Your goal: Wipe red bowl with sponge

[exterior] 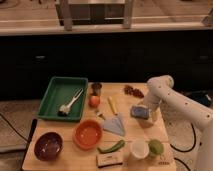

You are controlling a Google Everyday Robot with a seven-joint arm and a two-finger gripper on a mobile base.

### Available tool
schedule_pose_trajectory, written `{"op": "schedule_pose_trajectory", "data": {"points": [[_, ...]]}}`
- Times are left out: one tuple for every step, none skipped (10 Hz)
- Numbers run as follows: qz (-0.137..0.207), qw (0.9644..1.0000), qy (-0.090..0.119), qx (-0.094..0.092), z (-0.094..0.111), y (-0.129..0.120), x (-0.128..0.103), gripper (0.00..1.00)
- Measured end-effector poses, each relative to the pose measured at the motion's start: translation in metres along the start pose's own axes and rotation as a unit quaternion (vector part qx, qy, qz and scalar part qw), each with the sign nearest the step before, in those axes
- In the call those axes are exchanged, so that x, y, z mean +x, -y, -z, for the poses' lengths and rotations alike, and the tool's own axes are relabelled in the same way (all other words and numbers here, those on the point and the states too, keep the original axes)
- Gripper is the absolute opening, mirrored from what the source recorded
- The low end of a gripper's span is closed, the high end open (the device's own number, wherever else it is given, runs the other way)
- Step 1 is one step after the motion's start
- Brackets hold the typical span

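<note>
The red bowl (88,133) is orange-red and stands empty at the front middle of the wooden table (60,162). The blue sponge (139,112) lies on the table's right side, well to the right of and behind the bowl. My gripper (148,107) is at the end of the white arm, which reaches down from the right. It sits right at the sponge's right edge, at or just above it. The contact between them is hidden by the arm.
A green tray (55,95) with a white brush stands back left. A dark maroon bowl (48,145) is front left. A pale triangular cloth (116,125), tan block (109,159), green pepper (111,147), white cup (138,148) and green fruit (156,147) crowd the front.
</note>
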Motion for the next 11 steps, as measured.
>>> {"op": "schedule_pose_trajectory", "data": {"points": [[-0.013,0.9999,-0.002,0.008,0.001,0.003,-0.003,0.8],[-0.023,0.9997,-0.002,0.013,0.002,0.004,-0.005,0.8],[-0.03,0.9994,-0.001,0.017,0.002,0.005,-0.006,0.8],[-0.039,0.999,0.003,0.02,0.002,0.007,-0.009,0.8],[-0.043,0.9988,0.007,0.021,0.002,0.008,-0.011,0.8],[-0.046,0.9987,0.011,0.021,0.001,0.01,-0.014,0.8],[-0.048,0.9985,0.018,0.016,-0.002,0.009,-0.017,0.8],[-0.05,0.9984,0.021,0.012,-0.004,0.009,-0.019,0.8],[-0.052,0.9983,0.026,0.007,-0.008,0.009,-0.023,0.76],[-0.053,0.9981,0.029,0.004,-0.01,0.008,-0.025,0.68],[-0.052,0.9982,0.031,-0.001,-0.014,0.007,-0.028,0.55]]}}
